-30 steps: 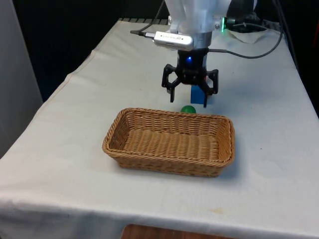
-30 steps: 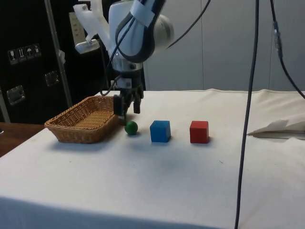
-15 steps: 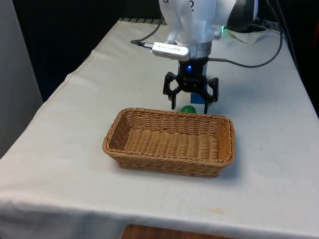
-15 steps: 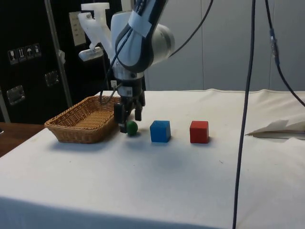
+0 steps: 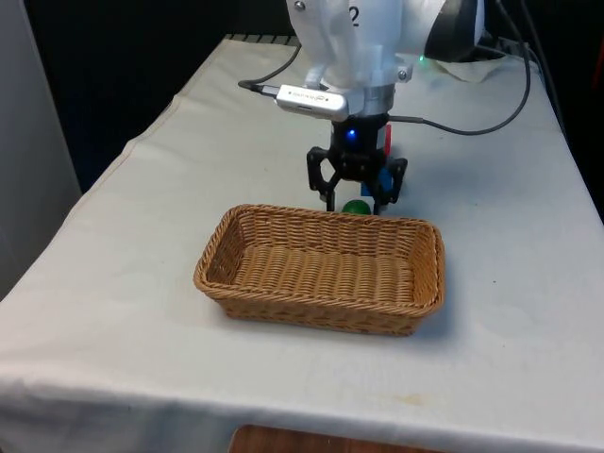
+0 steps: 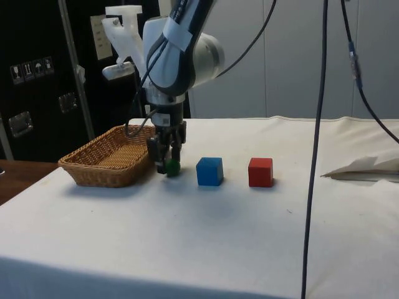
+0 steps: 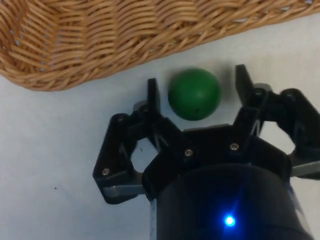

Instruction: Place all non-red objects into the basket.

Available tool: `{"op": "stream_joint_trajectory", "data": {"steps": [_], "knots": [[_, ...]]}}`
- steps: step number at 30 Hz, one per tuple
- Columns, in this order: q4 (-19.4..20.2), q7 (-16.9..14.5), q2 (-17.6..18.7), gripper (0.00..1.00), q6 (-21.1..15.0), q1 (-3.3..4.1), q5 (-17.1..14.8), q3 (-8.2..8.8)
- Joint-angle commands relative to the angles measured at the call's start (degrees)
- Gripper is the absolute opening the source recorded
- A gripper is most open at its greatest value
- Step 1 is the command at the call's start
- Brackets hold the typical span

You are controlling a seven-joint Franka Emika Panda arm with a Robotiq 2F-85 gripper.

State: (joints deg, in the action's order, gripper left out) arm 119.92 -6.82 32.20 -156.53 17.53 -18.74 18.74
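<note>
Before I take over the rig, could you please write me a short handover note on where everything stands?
Gripper: open, lowered around the green ball, a finger on either side, a gap on each side, not yet gripping.
Things: the ball lies on the cloth just outside the basket, on its far side from the front view. In the side view the blue cube and the red cube sit in a row past the ball.
Done: nothing is in the basket.
Left: grip and drop in the ball, then the blue cube; leave the red cube.
</note>
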Motion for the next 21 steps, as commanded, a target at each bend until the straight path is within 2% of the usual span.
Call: {"op": "stream_joint_trajectory", "data": {"steps": [1, 2, 3, 4, 5, 6, 7, 12, 15, 16, 17, 21], "knots": [[0.1, -0.7, -0.5, 0.46, 0.2, -0.63, -0.7, -0.74], [0.1, -0.7, -0.5, 0.29, 0.2, -0.63, -0.7, -0.74], [0.1, -0.7, -0.5, 0.08, 0.3, -0.69, -0.7, -0.74], [0.1, -0.6, -0.5, 0.00, 0.3, -0.69, -0.7, -0.74], [0.1, -0.7, -0.5, 0.00, 0.3, -0.69, -0.7, -0.74], [0.0, 0.0, -0.1, 0.00, 0.1, -0.06, -0.1, 0.00], [0.1, -0.6, -0.5, 0.00, 0.3, -0.69, -0.7, -0.74], [0.1, -0.6, -0.5, 0.00, 0.3, -0.69, -0.7, -0.74], [0.3, -0.5, -1.8, 0.00, 1.2, -0.52, -0.2, -0.11], [0.0, 0.0, -0.7, 0.00, 0.3, -0.11, -0.1, 0.11], [0.5, -0.5, -2.2, 0.00, 1.5, -0.40, -0.1, 0.06], [0.9, -0.7, -4.0, 0.00, 3.0, -0.11, 0.2, 1.09]]}}
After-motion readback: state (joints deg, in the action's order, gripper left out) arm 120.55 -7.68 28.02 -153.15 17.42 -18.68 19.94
